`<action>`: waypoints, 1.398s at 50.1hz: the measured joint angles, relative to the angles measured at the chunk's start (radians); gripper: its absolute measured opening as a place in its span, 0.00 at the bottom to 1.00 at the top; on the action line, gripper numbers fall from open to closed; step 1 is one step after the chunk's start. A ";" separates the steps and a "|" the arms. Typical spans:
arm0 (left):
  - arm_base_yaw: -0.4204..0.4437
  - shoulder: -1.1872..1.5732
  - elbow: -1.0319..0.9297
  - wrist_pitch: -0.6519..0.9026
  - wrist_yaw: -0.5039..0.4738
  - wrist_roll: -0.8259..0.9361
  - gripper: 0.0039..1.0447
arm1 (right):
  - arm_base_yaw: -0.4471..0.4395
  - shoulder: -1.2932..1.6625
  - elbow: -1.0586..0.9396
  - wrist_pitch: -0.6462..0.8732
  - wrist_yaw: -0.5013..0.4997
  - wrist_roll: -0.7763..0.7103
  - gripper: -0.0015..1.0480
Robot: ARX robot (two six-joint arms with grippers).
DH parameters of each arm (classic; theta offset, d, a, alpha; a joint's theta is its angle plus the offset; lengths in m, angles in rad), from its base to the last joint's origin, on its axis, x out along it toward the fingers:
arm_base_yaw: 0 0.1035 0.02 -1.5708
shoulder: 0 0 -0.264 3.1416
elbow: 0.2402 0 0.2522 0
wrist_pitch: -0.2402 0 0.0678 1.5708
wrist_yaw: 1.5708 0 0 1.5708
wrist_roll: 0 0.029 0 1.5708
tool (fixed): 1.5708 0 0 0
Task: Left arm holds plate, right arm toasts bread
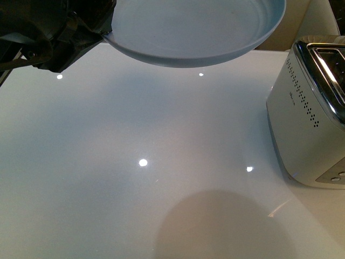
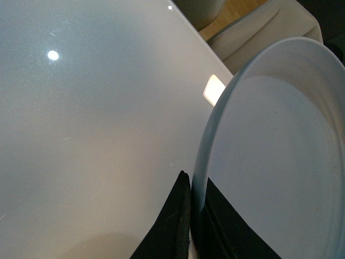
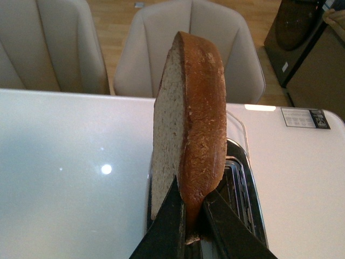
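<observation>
My left gripper (image 1: 105,33) is shut on the rim of the pale blue-grey plate (image 1: 194,29) and holds it in the air above the far side of the table. In the left wrist view the black fingers (image 2: 175,221) pinch the plate's rim (image 2: 215,124); the dish is empty. My right gripper (image 3: 190,216) is shut on the slice of tan bread (image 3: 188,129), held on edge, crust toward the camera, above the toaster's slots (image 3: 240,189). The right gripper is out of the front view.
The white toaster (image 1: 310,124) with a chrome top stands at the table's right edge. The glossy white table (image 1: 135,162) reflects ceiling lights. Beige chairs (image 3: 188,48) stand beyond the far edge. A dark cabinet (image 3: 307,48) is at the back right.
</observation>
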 joint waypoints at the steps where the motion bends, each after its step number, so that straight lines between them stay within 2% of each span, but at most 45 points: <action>1: 0.000 0.000 0.000 0.000 0.000 0.000 0.03 | 0.000 0.008 0.002 -0.005 0.003 -0.009 0.03; 27: 0.000 0.000 0.000 0.000 0.000 0.000 0.03 | -0.014 0.102 0.021 -0.031 0.063 -0.034 0.03; 70: 0.000 0.000 0.000 0.000 0.000 0.000 0.03 | -0.051 0.141 -0.034 -0.021 0.048 -0.012 0.03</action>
